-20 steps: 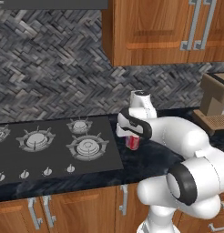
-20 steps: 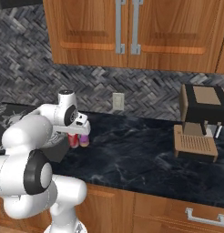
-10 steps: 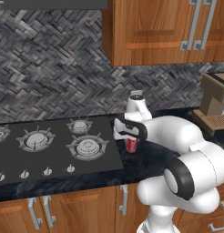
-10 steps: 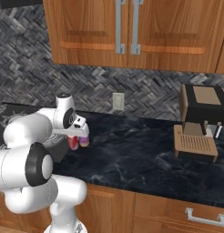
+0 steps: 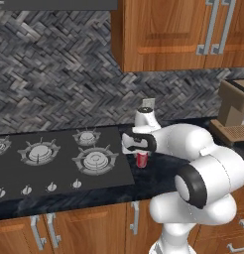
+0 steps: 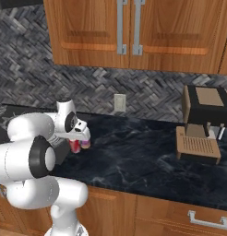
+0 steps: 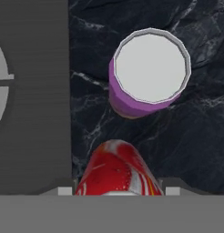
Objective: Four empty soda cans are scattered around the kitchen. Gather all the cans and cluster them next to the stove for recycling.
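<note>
My gripper (image 7: 118, 189) pinching a bright red soda can (image 7: 117, 170), purple silver-topped can (image 7: 148, 73) just ahead, flat black stove (image 7: 32, 100) alongside

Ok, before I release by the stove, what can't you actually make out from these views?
- Red can: hand view, its top is cut off by the bottom edge; base views, the gripper covers its upper part, so finger contact is unclear.
- Whether the red can rests on the counter: its base shows in the left base view, but too small to tell.
- Pink can: left base view, behind the arm.
- Stove: left side cut off.
</note>
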Motion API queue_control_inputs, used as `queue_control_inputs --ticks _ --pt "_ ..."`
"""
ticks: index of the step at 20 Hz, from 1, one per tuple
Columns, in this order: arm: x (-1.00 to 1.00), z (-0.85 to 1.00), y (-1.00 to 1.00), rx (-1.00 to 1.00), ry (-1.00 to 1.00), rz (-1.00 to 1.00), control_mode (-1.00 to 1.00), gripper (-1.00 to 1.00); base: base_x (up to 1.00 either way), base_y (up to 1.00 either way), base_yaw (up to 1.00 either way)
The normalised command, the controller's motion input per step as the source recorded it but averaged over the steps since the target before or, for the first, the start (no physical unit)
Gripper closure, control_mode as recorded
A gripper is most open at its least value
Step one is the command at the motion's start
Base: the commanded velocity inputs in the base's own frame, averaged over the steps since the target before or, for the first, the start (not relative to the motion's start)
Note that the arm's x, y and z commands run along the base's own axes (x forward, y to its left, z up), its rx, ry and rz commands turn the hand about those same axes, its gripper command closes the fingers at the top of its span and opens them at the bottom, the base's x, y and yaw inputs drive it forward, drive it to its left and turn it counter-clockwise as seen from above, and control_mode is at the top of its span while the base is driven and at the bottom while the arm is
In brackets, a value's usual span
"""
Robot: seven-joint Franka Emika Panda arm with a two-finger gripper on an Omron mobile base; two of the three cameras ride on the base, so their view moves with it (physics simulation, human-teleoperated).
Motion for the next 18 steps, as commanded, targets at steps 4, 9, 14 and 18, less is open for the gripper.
queue_control_inputs --ticks 4,9,14,18 --pt "0.11 -0.10 0.00 0.00 0.00 -0.03 -1.00 1.00 0.00 0.00 0.00" --pt "0.11 -0.11 0.00 0.00 0.00 -0.02 -1.00 1.00 0.00 0.00 0.00" --pt "0.09 -0.10 0.00 0.00 0.00 -0.01 -1.00 1.00 0.00 0.00 0.00" --pt "0.08 -0.10 0.00 0.00 0.00 -0.01 -1.00 1.00 0.00 0.00 0.00"
